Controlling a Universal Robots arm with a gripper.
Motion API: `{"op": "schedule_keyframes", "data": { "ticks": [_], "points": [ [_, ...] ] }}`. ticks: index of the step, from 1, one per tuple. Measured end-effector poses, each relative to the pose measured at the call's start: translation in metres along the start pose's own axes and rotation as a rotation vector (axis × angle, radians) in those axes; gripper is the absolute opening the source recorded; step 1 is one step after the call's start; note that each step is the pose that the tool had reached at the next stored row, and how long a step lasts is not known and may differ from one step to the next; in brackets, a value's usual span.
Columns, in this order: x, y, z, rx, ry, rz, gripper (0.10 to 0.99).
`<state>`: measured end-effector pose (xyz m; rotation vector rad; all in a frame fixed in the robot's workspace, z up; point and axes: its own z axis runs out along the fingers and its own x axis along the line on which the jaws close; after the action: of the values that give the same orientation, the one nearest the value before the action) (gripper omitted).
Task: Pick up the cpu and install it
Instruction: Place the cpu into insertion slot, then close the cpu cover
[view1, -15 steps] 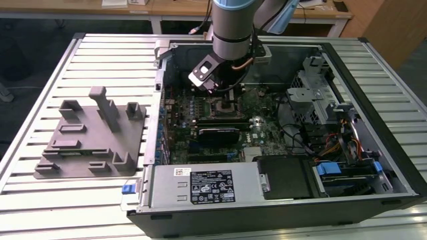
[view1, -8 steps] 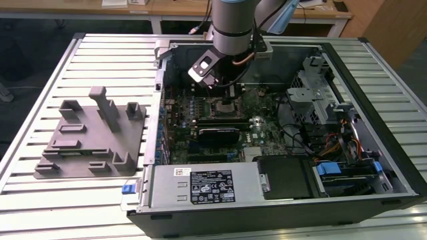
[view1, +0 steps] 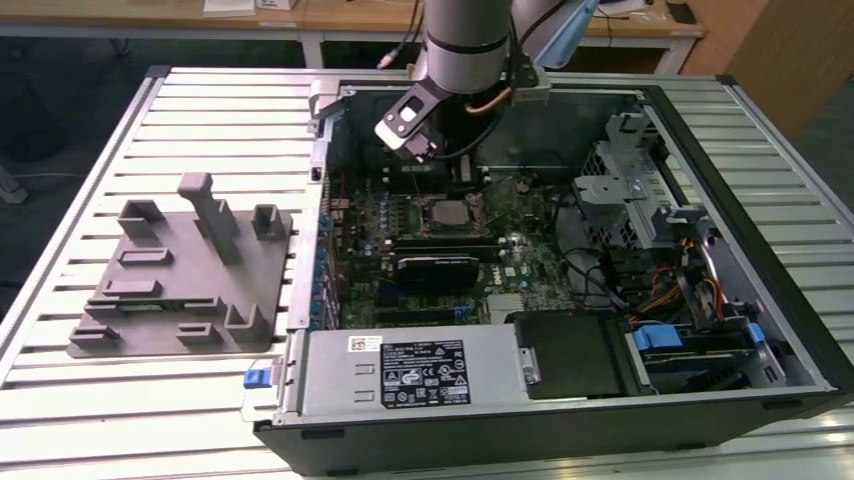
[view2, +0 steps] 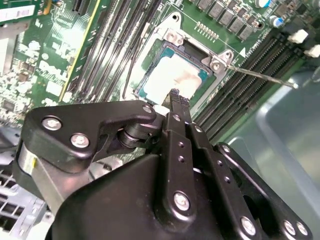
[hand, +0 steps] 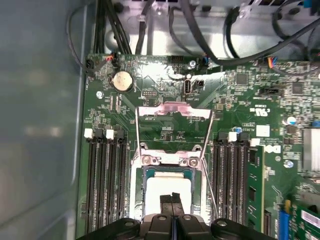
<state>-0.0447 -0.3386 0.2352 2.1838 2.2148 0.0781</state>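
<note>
So the hand (hand: 172, 199) has its two black fingers (view2: 176, 107) pressed flat together with nothing pinched between them. The tips sit right over the cpu (hand: 167, 184); I honestly can't tell if they're touching the lid or just hovering above it.

The cpu is lying flat in the socket (hand: 167, 160), shiny silver top up, with a thin teal edge showing around it in both wrist views. The socket's load plate (hand: 172, 112) is flipped open and stands clear of the chip, with the thin wire lever swung out beside it. Black memory slots (hand: 102, 175) run along both sides of the socket on the green motherboard (hand: 150, 130), and there's a coin battery (hand: 121, 80) a bit past the open plate.

In the exterior view the arm (view1: 467, 40) reaches down into the open computer case (view1: 767, 300). The grey holder tray (view1: 187, 280) with its upright posts sits outside the case on the exterior view's left, on the slatted metal surface (view1: 80, 420).
</note>
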Motion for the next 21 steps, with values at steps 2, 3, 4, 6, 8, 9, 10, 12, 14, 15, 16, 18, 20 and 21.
{"op": "schedule_keyframes", "data": {
  "ticks": [2,3,4,6,8,9,10,12,14,15,16,18,20,21],
  "points": [
    [0.0001,-0.0002,-0.0049,-0.005,-0.0002,0.001,0.106],
    [0.0001,-0.0002,-0.0073,-0.008,-0.0001,0.002,0.106],
    [0.0001,-0.0003,-0.0098,-0.01,-0.0004,0.002,0.106],
    [0.0002,-0.0004,-0.0147,-0.015,-0.0004,0.003,0.106],
    [0.0003,-0.0005,-0.0199,-0.019,-0.0004,0.004,0.106],
    [0.0003,-0.0006,-0.0226,-0.021,-0.0005,0.004,0.106],
    [0.0004,-0.0006,-0.0253,-0.023,-0.0007,0.004,0.106],
    [0.0004,-0.0005,-0.0298,-0.027,-0.0005,0.005,0.106],
    [0.0005,-0.0004,-0.0303,-0.028,-0.0003,0.005,0.106],
    [0.0005,-0.0005,-0.0304,-0.028,-0.0003,0.005,0.106],
    [0.0005,-0.0005,-0.0304,-0.028,-0.0004,0.005,0.106],
    [0.0004,-0.0005,-0.0304,-0.028,-0.0005,0.005,0.106],
    [0.0004,-0.0005,-0.0305,-0.028,-0.0005,0.005,0.106],
    [0.0004,-0.0005,-0.0304,-0.029,-0.0005,0.005,0.106]
  ]
}}
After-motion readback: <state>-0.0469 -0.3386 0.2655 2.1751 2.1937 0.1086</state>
